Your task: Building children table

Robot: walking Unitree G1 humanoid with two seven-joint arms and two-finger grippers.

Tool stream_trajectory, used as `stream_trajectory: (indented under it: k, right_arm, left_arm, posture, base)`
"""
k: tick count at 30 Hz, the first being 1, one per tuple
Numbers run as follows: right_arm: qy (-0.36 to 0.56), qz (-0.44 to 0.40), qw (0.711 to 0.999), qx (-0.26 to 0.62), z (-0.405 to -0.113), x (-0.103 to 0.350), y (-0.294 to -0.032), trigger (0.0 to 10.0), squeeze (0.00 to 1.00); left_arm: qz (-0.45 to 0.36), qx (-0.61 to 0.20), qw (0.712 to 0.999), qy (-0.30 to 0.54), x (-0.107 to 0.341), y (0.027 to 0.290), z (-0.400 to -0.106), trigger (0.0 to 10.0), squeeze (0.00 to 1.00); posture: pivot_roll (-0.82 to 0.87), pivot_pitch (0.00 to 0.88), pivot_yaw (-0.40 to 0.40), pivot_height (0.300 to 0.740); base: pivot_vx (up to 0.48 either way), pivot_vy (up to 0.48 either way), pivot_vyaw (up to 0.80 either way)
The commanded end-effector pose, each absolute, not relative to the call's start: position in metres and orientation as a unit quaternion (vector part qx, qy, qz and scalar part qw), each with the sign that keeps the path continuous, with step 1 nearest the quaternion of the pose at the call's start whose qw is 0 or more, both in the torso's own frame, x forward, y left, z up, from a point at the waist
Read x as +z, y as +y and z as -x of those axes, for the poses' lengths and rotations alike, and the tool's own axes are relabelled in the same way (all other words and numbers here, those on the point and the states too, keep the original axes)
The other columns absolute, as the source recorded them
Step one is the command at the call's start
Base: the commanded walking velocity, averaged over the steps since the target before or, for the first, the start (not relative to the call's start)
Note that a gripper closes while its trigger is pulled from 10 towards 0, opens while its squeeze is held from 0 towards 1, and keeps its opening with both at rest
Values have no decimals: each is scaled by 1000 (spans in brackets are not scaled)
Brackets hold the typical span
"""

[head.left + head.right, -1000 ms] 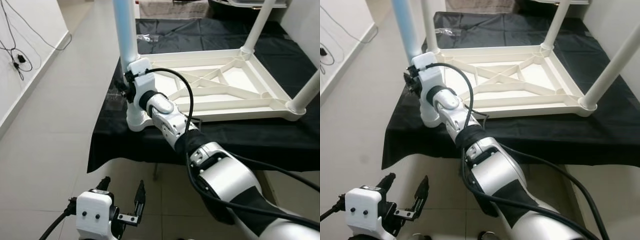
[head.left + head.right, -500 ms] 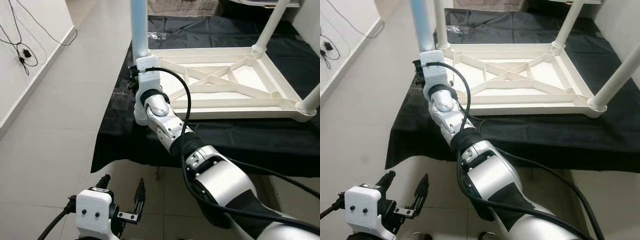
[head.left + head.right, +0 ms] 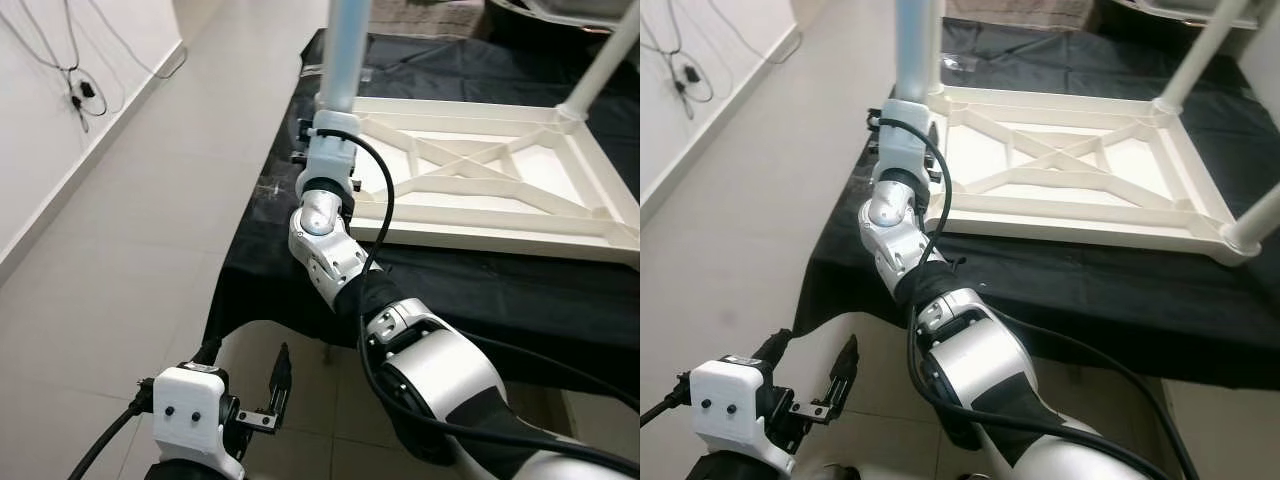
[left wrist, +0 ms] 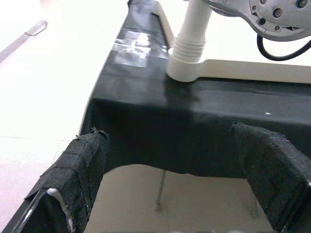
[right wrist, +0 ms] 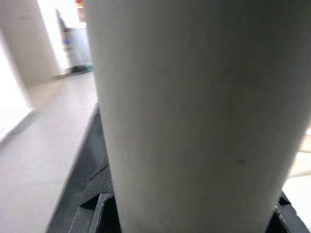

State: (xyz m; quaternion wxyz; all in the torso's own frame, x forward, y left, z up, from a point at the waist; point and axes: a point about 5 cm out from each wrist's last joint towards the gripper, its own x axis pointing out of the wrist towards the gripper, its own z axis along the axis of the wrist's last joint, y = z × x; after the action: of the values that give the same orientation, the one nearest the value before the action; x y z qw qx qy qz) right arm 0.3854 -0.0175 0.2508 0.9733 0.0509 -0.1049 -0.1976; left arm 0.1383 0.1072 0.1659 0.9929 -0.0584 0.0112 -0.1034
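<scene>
nearest you, the left end effector (image 3: pixel 243 400) hangs low over the tiled floor (image 3: pixel 130 220) with its padded fingers (image 4: pixel 80 167) spread wide and nothing between them. further out, the right end effector (image 3: pixel 330 128) is up against the near-corner leg (image 3: pixel 345 45); it looks clamped on the tube, though its fingers are mostly hidden. that leg is a smooth, pale, round plastic tube, light but slippery, so grip low, close to the ribbed collar (image 4: pixel 187 48) where it meets the socket. the tabletop (image 3: pixel 1070 180) lies upside down on the black-draped bench (image 3: pixel 1080 280), a stiff cream moulding with crossed ribs. farther legs (image 3: pixel 1195 60) stand upright at the back corners.
</scene>
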Motion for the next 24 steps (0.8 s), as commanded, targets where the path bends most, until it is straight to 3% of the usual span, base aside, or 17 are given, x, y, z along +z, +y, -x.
stream_trajectory:
  k: [1, 16, 24]
  right_arm:
    - [48, -40, 942, -330, -379, 178, -56, 10000, 0]
    - [48, -73, 929, -360, -375, 183, -49, 10000, 0]
    - [2, -82, 934, -349, -379, 209, -43, 10000, 0]
  left_arm:
    - [57, -104, 992, 29, 161, 108, -138, 10000, 0]
    - [55, -108, 992, 29, 160, 108, -140, 10000, 0]
    - [53, -109, 992, 30, 158, 108, -143, 10000, 0]
  posture:
    - [189, 241, -43, 740]
    - [188, 239, -37, 740]
    - [184, 224, -38, 740]
  base:
    - [0, 0, 0]
    - [0, 0, 0]
    - [0, 0, 0]
